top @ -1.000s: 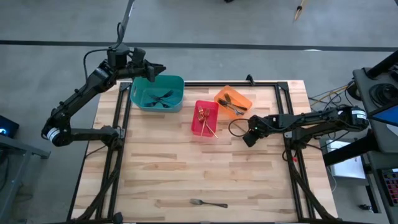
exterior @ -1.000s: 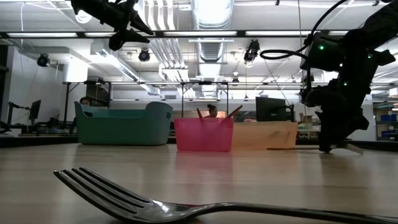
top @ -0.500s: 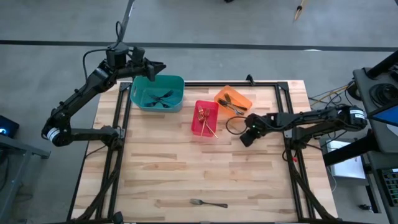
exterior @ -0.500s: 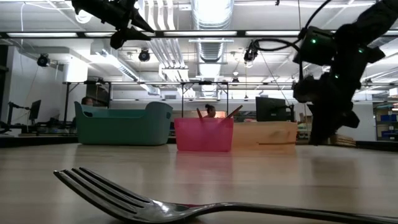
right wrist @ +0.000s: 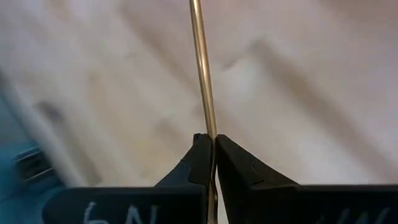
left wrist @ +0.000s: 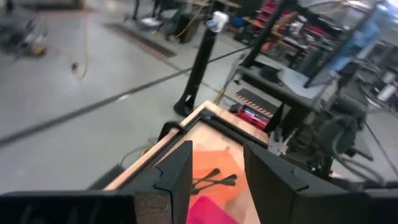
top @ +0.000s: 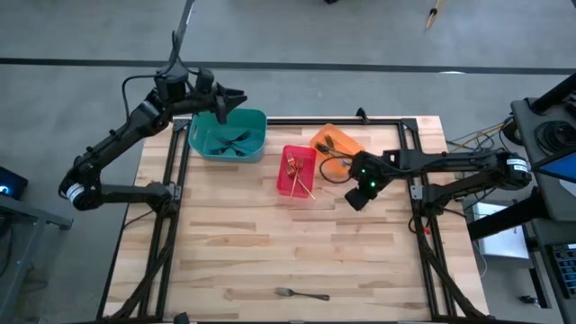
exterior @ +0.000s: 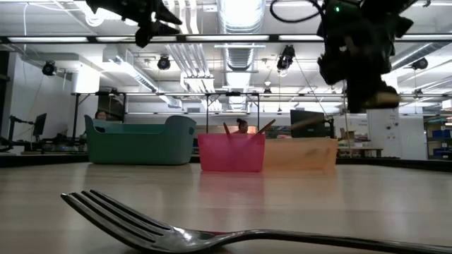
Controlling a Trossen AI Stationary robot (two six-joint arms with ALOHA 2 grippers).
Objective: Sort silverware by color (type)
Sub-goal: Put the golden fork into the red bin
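My right gripper hangs above the table, right of the red bin, shut on a thin gold piece of silverware. Well above the far rim of the teal bin, my left gripper is open with nothing between its fingers. Dark forks lie in the teal bin, gold ones in the red bin, and dark-handled ones in the orange bin. One silver fork lies flat on the table near its front edge, close before the low camera. My right gripper pinches the thin shaft of the silverware between its two fingertips. The fingers slant downward and the shaft runs along them, sticking out past the tips. The piece is lifted clear of the table; one gold end shows beside the gripper.
The three bins stand in a row at the table's far side. Black frame rails run along the table's left and right edges. Bare wood lies between the bins and the lone fork.
My right gripper has risen from the tabletop right of the red bin, tipping as it went. The thin piece that lay on the table by its fingers has come up with it and now hangs clear.
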